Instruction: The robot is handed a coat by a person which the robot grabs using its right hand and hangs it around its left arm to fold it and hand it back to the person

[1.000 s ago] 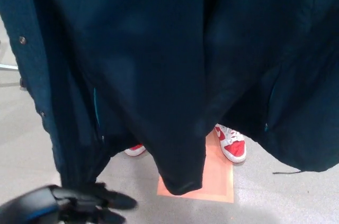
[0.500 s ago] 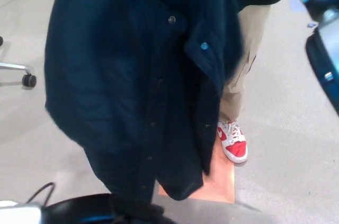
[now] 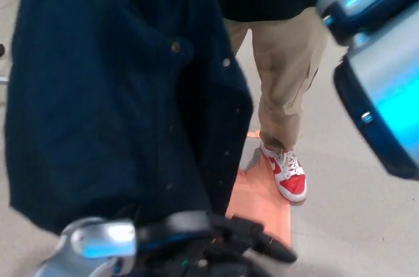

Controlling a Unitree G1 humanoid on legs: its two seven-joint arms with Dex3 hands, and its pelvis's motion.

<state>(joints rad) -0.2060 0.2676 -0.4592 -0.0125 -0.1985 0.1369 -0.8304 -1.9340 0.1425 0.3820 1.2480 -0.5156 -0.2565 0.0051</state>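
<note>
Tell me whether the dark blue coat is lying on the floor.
No: the coat hangs in the air, its lower edge above the left hand and the floor.

Left hand [image 3: 245,241] low, splayed, right forearm [image 3: 386,93] raised

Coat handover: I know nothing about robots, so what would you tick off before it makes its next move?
1. Coat clear of the floor: ok, its hem hangs above it.
2. Coat resting over the left arm: cannot tell; the cloth hangs right at the forearm.
3. Left hand free: ok, fingers apart, holding nothing.
4. Right hand's hold on the coat: cannot tell; only the right arm shows.
5. Person in place to take it back: ok, standing just behind the coat, one shoe on the orange mat.
</note>
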